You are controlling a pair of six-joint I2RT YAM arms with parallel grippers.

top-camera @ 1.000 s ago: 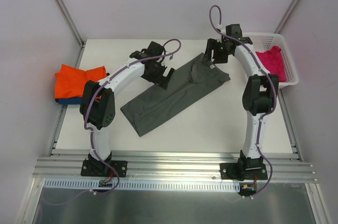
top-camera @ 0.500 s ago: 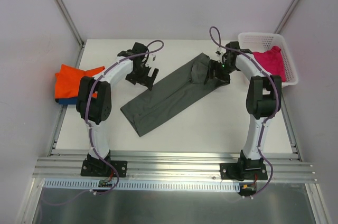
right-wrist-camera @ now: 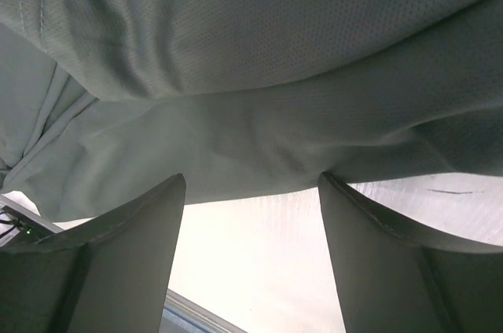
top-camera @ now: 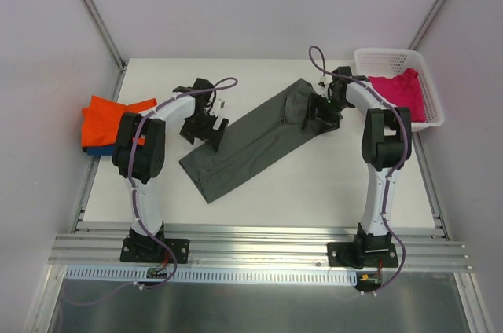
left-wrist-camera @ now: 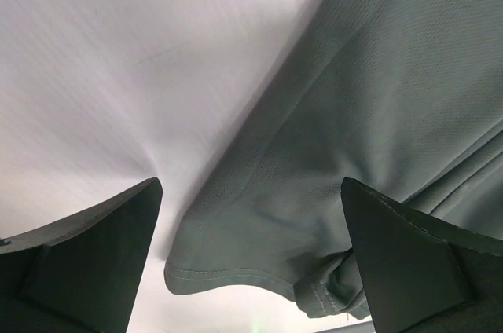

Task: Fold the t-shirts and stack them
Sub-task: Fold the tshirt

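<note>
A dark grey t-shirt (top-camera: 255,140) lies folded into a long strip, slanting across the middle of the table. My left gripper (top-camera: 203,130) is open and low over the strip's near-left corner; in the left wrist view its fingers (left-wrist-camera: 86,254) stand either side of the hem of the shirt (left-wrist-camera: 330,152). My right gripper (top-camera: 321,115) is open at the strip's far right end; in the right wrist view the shirt's edge (right-wrist-camera: 236,113) lies between the fingertips (right-wrist-camera: 134,247). An orange t-shirt (top-camera: 114,119) lies folded on a blue one (top-camera: 98,149) at the left edge. A magenta t-shirt (top-camera: 401,91) sits in the basket.
The white mesh basket (top-camera: 428,82) stands at the table's far right corner. The table's left edge runs beside the orange and blue stack. White walls enclose the table on three sides.
My left gripper has moved left and nearer, down to the strip's left edge. My right gripper has dropped from above the table to the strip's far right end.
</note>
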